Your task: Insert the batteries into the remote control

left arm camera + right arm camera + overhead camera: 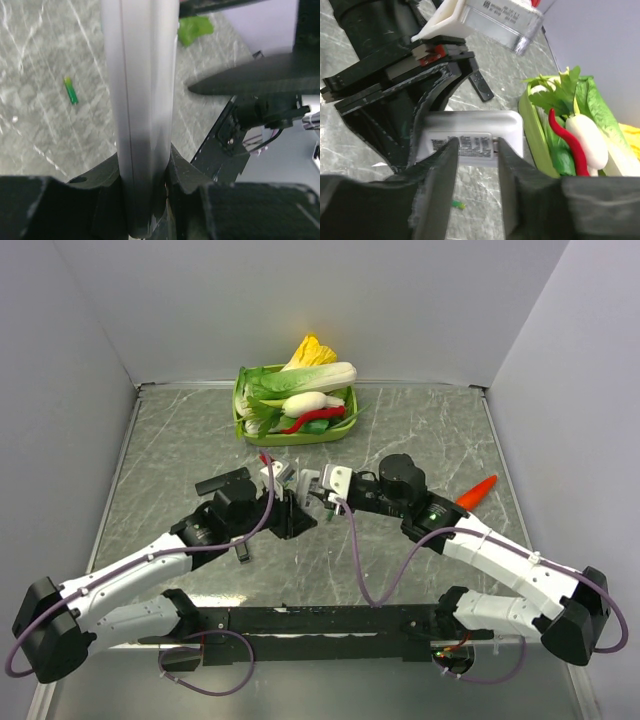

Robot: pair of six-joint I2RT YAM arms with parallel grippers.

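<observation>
Two arms meet over the middle of the marbled table [430, 430]. The left gripper [145, 175] is clamped on a pale remote control [140, 75], which runs out between its jaws. The right gripper [476, 147] sits at the remote's labelled end with its fingers narrowly apart. They do not pinch anything yet. One green battery [70, 90] lies loose on the table, apart from both grippers. A green tray [238, 426] of vegetables stands at the back.

bright, even light, soft shadows; the remote control [137, 100] blurs close to the left wrist lens.
</observation>
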